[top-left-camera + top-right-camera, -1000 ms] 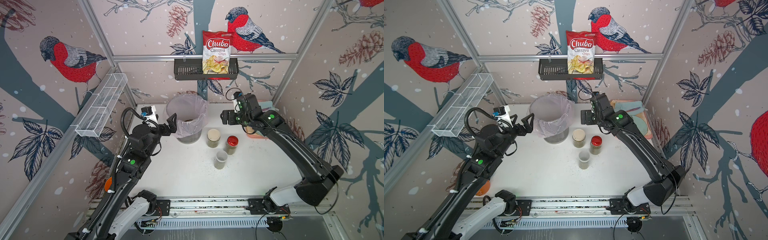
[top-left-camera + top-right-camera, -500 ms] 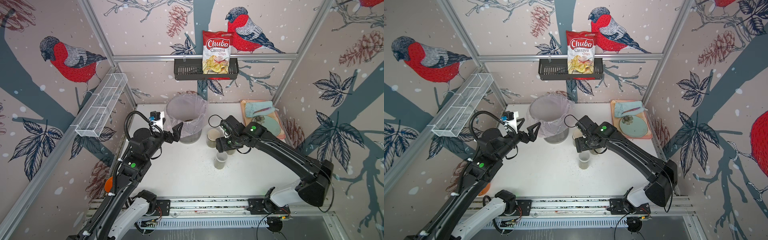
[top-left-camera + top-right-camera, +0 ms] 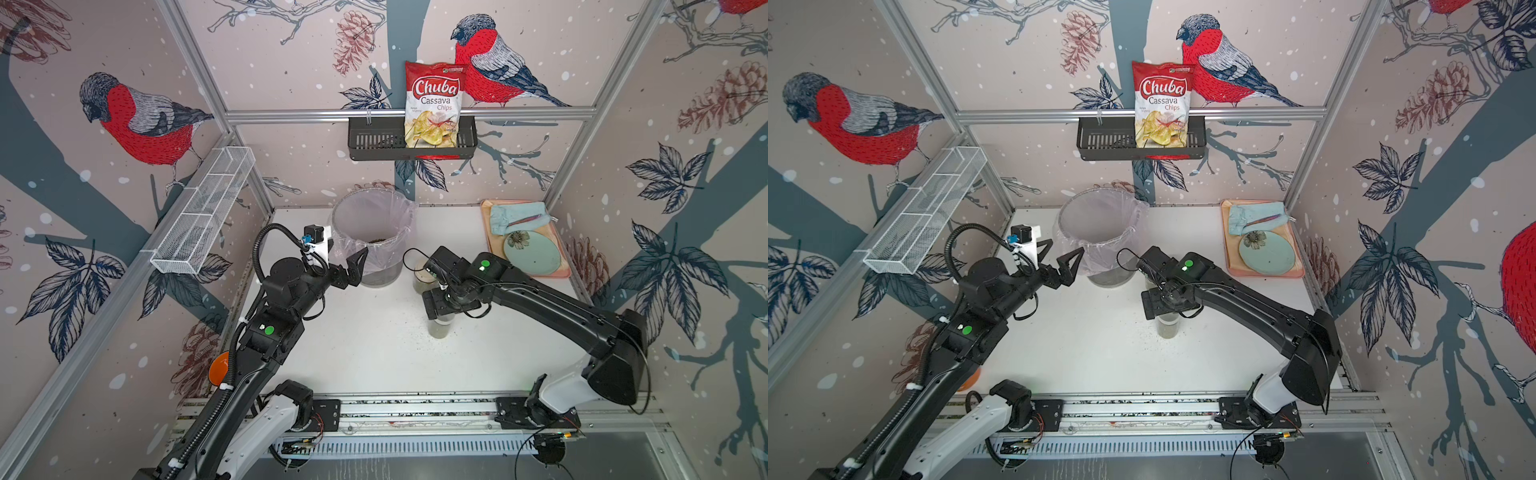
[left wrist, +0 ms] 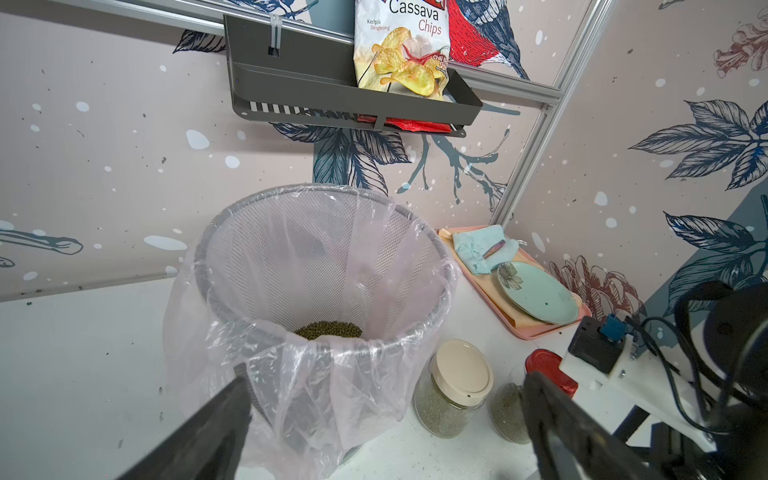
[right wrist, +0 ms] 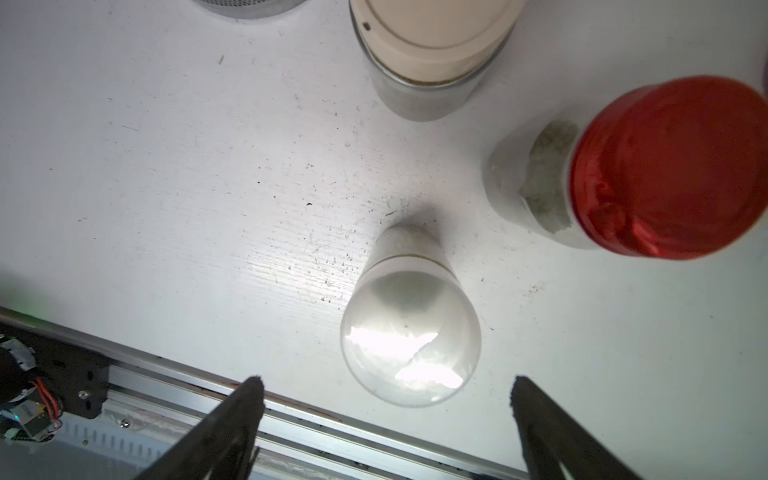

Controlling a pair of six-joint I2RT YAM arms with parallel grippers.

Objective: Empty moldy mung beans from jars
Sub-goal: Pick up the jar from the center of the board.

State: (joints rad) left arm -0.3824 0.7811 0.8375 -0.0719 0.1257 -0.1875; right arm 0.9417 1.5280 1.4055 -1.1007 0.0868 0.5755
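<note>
**All Spread Wide, Nothing Held**

The right claw (image 5: 386, 380) hung spread wide over the lidless jar (image 5: 409, 332), in the middle of both top views. The left claw (image 4: 385, 372) was spread too, by the grey bin (image 4: 232, 232). Mung beans (image 4: 328, 330) lay in the bin. More filled the beige-lid jar (image 4: 451, 390) and the red-lid jar (image 4: 505, 411) on the desk (image 3: 374, 353).

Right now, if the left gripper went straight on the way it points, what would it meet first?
Most likely the liner-covered wall of the grey bin, straight ahead of the open left gripper; exact depth unclear.
</note>
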